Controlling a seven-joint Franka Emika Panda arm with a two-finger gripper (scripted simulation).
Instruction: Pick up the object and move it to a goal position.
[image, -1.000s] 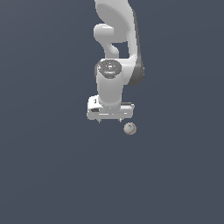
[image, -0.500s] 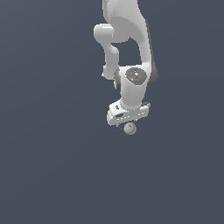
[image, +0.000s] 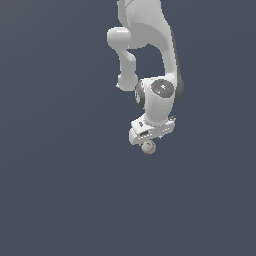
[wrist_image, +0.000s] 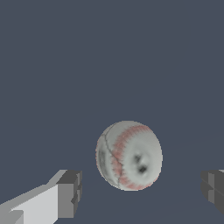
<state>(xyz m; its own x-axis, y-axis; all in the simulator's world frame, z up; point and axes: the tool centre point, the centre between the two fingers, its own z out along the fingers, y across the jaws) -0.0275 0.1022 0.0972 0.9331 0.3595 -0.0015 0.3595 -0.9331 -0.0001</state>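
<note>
The gripper (wrist_image: 140, 192) is spread wide, grasping nothing. The ball (wrist_image: 129, 155) (off-white, reddish seams) sits beyond its fingertips (wrist_image: 70, 194), touching neither.

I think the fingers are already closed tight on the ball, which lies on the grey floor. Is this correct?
Not quite. The ball does lie on the grey floor, beyond the fingers, but they are not closed on it. The wrist view shows them wide apart, with a clear gap on each side of the ball, so the gripper is open.
</note>
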